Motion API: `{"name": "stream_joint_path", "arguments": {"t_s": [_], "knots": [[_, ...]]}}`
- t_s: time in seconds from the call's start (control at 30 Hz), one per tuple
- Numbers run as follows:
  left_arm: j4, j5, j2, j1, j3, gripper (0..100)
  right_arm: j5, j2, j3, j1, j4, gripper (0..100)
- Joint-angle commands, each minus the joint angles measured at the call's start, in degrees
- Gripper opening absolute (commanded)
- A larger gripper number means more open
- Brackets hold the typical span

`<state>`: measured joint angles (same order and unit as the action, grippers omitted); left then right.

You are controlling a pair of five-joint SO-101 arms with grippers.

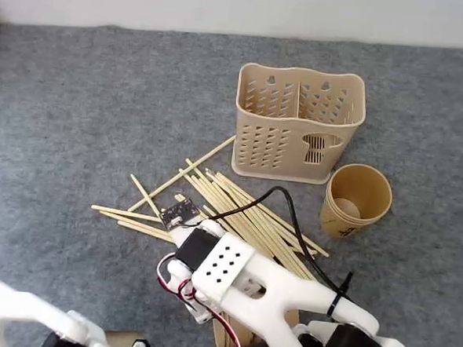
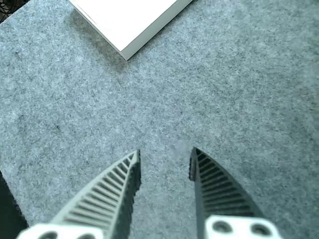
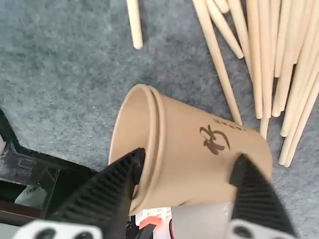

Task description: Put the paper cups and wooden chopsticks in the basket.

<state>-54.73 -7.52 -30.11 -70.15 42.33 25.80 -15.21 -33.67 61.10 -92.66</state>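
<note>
A paper cup (image 3: 194,149) lies on its side on the grey carpet, between the spread fingers of my right gripper (image 3: 187,189); one finger (image 3: 117,186) is at its rim, the other at its base. The gripper is open. From above, the right arm (image 1: 225,271) covers this cup, with a brown sliver (image 1: 228,336) showing under it. Wooden chopsticks (image 1: 237,213) lie scattered just beyond, some visible (image 3: 264,59) past the cup. A stack of paper cups (image 1: 357,201) stands upright beside the beige basket (image 1: 297,122). My left gripper (image 2: 164,164) hangs open over bare carpet.
The basket has two compartments and stands at the back right. A flat white board (image 2: 127,20) lies on the carpet ahead of the left gripper. The left arm (image 1: 19,310) sits at the near left corner. Carpet on the left and far side is bare.
</note>
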Motion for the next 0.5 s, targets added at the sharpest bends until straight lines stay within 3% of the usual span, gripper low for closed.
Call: {"name": "stream_joint_path", "arguments": {"t_s": [0.0, 0.03, 0.13, 0.47], "knots": [[1.2, 0.2, -0.3, 0.2, -0.6, 16, -0.8, -1.0, 0.4, -1.1, 0.4, 5.0], [1.3, 0.2, -0.3, 0.2, -0.6, 16, -0.8, -1.1, 0.4, -1.1, 0.4, 0.0], [1.2, 0.2, -0.3, 0.2, -0.6, 16, -0.8, -1.6, 0.4, -1.2, -0.2, 4.5], [1.1, 0.2, -0.3, 0.1, -0.6, 16, -6.3, -1.8, 10.7, -11.6, -10.3, 0.9]]}}
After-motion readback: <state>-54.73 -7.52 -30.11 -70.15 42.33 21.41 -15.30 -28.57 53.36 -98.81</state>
